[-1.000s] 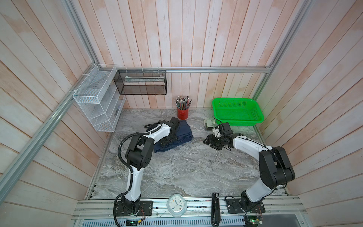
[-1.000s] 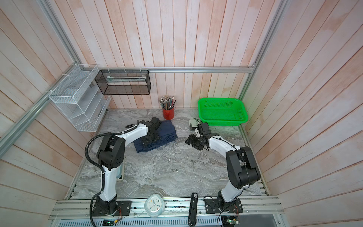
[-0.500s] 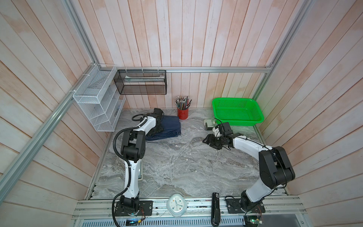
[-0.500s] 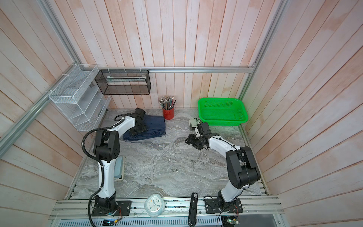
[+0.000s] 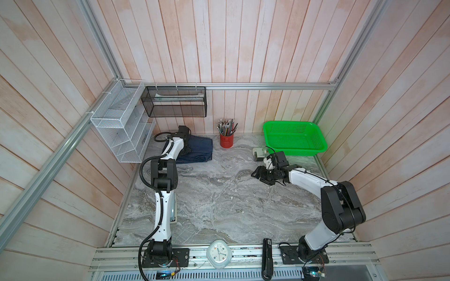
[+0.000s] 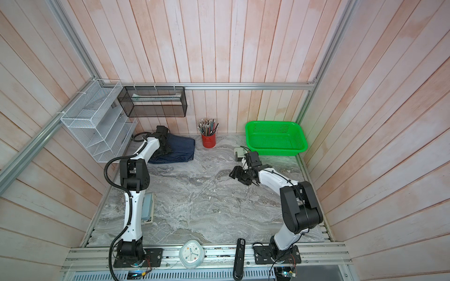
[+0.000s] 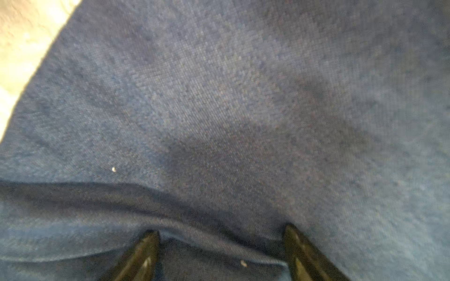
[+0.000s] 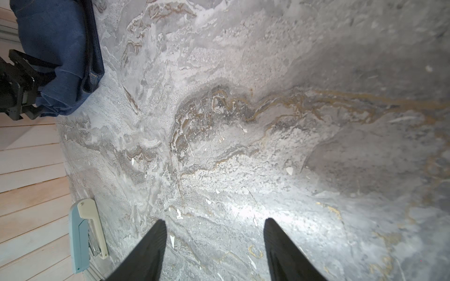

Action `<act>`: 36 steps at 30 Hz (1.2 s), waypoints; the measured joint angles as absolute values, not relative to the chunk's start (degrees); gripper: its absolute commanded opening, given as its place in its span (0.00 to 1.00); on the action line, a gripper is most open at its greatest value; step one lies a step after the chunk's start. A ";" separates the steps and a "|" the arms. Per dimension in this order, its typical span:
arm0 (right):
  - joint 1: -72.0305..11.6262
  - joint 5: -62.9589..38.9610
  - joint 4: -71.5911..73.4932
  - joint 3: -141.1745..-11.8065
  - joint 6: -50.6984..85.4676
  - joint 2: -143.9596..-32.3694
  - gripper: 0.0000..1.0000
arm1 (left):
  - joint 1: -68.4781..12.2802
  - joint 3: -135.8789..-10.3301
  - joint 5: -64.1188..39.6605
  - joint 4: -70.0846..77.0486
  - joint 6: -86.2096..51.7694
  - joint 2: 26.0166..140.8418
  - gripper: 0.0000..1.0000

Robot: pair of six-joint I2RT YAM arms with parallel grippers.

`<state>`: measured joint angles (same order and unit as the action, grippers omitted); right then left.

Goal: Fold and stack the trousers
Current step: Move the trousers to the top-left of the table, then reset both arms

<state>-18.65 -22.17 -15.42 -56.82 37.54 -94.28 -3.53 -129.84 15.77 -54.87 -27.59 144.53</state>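
1. The trousers (image 5: 199,150) lie folded in a dark-blue bundle at about 11 o'clock on the marble table (image 5: 219,206), against the back wall. The red pencil cup (image 5: 226,142) stands near them at 12 o'clock.
2. The left gripper (image 7: 220,234) is down on the denim. Its jaws stand wide apart with the tips pressing the cloth, and a ridge of fabric runs between them unpinched.
3. The right gripper (image 8: 215,226) hovers over bare marble at about 2 o'clock, near the green basket (image 5: 299,152). Its jaws are parted and hold nothing.

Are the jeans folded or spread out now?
Folded: the jeans lie as a compact layered rectangle by the back wall; the right wrist view shows stacked edges.
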 measured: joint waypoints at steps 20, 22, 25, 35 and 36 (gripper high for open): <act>-18.65 -7.66 -4.19 -53.84 30.83 -83.99 0.65 | -10.46 -72.58 7.73 -13.78 -25.04 82.54 0.89; -18.65 -2.90 1.26 -49.36 28.45 -79.24 0.67 | -10.07 -65.28 8.64 -8.69 -24.58 77.97 0.89; -18.65 5.56 10.33 -40.58 23.88 -72.49 0.69 | -9.74 -56.01 11.18 -4.19 -23.46 75.40 0.89; -14.44 27.59 36.88 -16.60 4.58 -62.00 0.72 | -9.43 -31.53 26.28 11.22 -17.30 66.02 0.90; -13.43 28.51 38.57 -15.40 4.05 -62.04 0.72 | -9.37 -30.20 27.81 13.08 -16.93 65.63 0.90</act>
